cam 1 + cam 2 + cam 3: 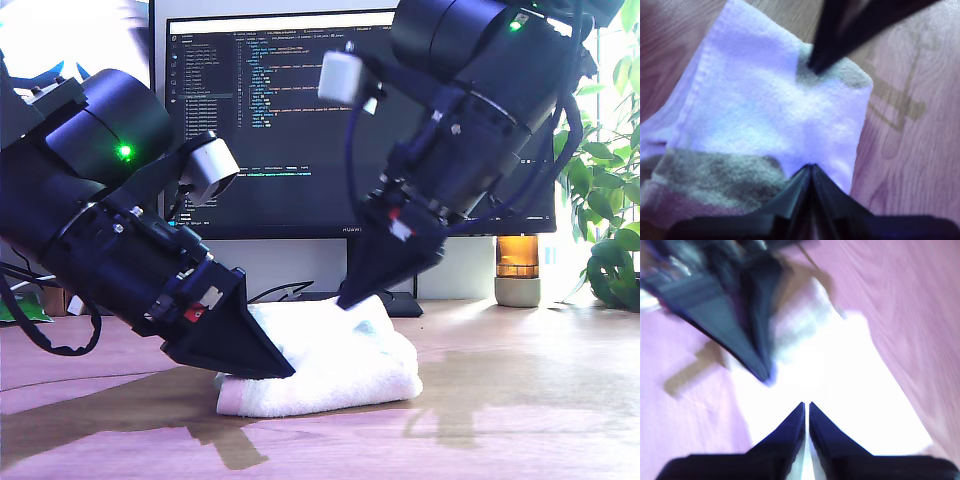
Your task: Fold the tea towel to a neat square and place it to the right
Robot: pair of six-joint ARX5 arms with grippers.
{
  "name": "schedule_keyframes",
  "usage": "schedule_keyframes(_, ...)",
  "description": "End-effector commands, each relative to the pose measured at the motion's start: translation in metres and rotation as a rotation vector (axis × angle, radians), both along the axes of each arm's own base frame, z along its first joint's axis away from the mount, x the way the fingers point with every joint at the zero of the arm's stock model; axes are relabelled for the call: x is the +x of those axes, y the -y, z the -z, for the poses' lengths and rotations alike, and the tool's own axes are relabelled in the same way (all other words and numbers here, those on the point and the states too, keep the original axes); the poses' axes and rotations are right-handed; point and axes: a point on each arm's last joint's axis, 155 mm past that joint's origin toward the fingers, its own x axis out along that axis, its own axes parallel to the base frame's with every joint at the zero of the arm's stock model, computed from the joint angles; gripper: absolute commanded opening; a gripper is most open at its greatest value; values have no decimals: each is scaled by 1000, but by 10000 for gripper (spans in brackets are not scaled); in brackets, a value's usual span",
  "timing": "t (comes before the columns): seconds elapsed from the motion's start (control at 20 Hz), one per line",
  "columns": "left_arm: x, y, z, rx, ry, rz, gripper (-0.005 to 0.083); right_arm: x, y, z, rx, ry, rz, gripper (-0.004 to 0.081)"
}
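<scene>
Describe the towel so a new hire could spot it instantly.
On the wooden table, in front of the big monitor showing code, lies the folded, fluffy white terry tea towel. It sits between the two black gripper tips, only the left one touching it. It is the only soft white thing there; a small amber jar stands further back.

tea towel (840, 385) overexposed, arms cropped
</scene>
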Motion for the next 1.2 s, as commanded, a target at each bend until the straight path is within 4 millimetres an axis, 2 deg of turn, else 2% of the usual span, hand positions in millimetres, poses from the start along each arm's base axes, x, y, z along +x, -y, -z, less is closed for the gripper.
schedule_keyframes(0.0, -32, -26, 56, 132, -150, -10, -24, -6, -5, -2, 21, -12, -18, -13)
schedule_keyframes(0.4, -32, -25, 56, 128, -149, -8, -24, 18, -10, 28, 31, -12, 6, -12)
schedule_keyframes(0.65, -37, -20, 52, 100, -164, 19, -24, 21, -6, 58, 23, -66, -20, -13)
schedule_keyframes(0.8, -38, -19, 47, 90, -161, 25, -24, 12, -1, 84, -12, -122, -48, -13)
schedule_keyframes(0.95, -39, -13, 20, 38, -126, 45, -24, 8, 2, 100, -36, -156, -49, -13)
schedule_keyframes(1.15, -41, -15, -38, -29, -35, 46, -24, 15, 2, 100, -29, -113, -79, -12)
